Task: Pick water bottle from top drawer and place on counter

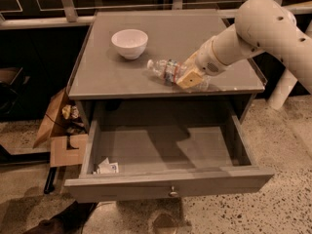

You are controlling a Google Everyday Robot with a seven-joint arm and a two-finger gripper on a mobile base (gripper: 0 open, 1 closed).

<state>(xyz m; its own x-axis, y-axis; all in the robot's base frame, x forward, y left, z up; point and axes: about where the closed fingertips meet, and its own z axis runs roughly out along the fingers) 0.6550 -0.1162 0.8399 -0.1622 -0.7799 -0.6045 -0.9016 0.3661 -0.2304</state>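
The water bottle (165, 71) lies sideways just above or on the counter (107, 77), cap pointing left, right of the white bowl (129, 43). My gripper (187, 78) comes in from the right on a white arm and is shut on the bottle's base end, its tan fingers (191, 80) around it. I cannot tell whether the bottle touches the counter. The top drawer (165, 186) is pulled fully open below, with its round knob (172, 193) at the front.
A small white packet (108, 167) lies in the drawer's front left corner. An open cardboard box (61, 135) with clutter sits on the floor left of the cabinet. A railing runs behind the counter. Speckled floor surrounds the cabinet.
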